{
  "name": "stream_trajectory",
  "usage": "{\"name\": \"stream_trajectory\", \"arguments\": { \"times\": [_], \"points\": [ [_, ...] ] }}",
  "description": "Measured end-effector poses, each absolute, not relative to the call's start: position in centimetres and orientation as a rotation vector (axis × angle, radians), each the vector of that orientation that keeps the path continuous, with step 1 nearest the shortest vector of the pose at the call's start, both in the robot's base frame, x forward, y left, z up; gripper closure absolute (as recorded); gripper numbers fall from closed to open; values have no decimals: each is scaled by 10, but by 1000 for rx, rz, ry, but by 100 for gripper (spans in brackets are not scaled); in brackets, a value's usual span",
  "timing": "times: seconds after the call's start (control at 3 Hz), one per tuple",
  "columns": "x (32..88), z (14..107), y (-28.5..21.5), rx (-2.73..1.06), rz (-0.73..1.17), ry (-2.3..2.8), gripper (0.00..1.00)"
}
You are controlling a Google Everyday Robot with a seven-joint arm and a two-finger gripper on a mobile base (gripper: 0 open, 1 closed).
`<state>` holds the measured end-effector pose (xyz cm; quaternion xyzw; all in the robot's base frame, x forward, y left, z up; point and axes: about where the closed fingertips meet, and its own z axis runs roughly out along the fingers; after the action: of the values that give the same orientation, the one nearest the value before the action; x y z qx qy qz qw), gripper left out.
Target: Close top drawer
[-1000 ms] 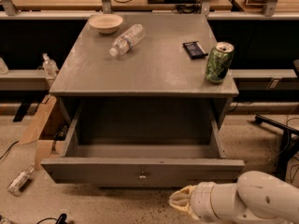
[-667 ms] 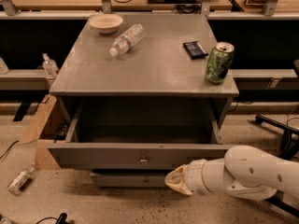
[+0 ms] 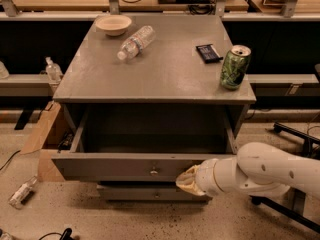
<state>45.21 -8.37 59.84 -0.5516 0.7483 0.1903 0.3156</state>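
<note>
The top drawer [image 3: 115,166] of the grey cabinet stands part-way open. Its flat grey front carries a small metal knob [image 3: 154,172] at the centre, and its deep inside is dark. My gripper [image 3: 187,182] comes in from the right on a white arm [image 3: 265,171]. Its tan tip rests against the right part of the drawer front, just right of the knob. A lower drawer front [image 3: 150,193] with a like knob shows just beneath.
On the cabinet top [image 3: 150,74] are a bowl [image 3: 113,24], a lying water bottle [image 3: 134,42], a dark packet [image 3: 208,52] and a green can [image 3: 235,67] near the right edge. A cardboard box [image 3: 42,139] stands on the floor to the left. A chair base [image 3: 295,134] is at right.
The drawer has slid inward, so less of its inside shows. My gripper has moved up and forward with the drawer front, staying against its right part.
</note>
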Motion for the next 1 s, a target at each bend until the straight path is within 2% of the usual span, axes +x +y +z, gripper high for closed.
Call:
{"name": "stream_trajectory", "arguments": {
  "times": [0.67,1.0],
  "points": [
    [473,599,-86,-1485,496,1954,100],
    [519,598,-104,-1459,490,1955,100]
  ]
}}
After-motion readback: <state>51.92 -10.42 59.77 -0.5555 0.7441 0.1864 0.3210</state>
